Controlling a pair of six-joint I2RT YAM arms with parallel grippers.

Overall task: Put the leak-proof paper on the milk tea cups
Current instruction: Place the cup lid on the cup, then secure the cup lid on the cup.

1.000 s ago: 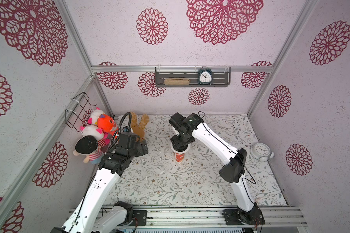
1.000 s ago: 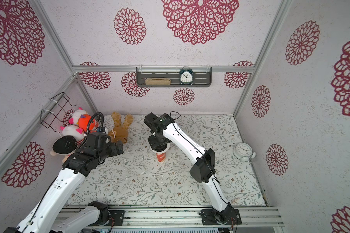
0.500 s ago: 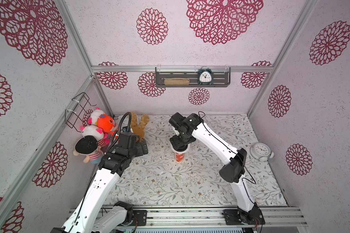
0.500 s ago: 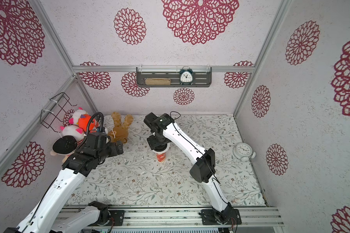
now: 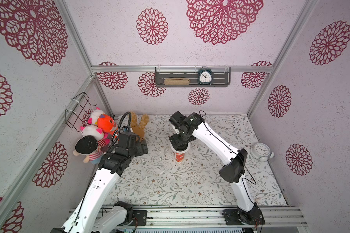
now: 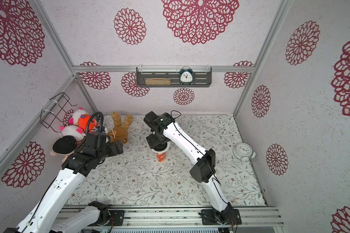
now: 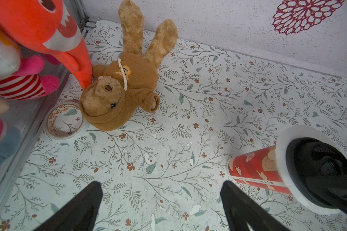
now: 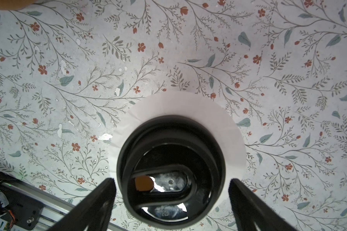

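At the left of the floral tabletop [image 5: 170, 185], beside a brown plush rabbit [image 7: 128, 80], the left gripper [image 7: 161, 186] hovers wide open and empty, apparently parked clear of the work. In the middle stands the tall red-and-white paper cup [image 7: 252, 168]; the thin round white leak-proof paper [image 8: 178, 106] lies across its rim, weighed flat by a round black plastic lid [image 8: 168, 128]. Straight above, the right gripper [image 8: 172, 182] straddles that lid, jaws spread, grasping nothing.
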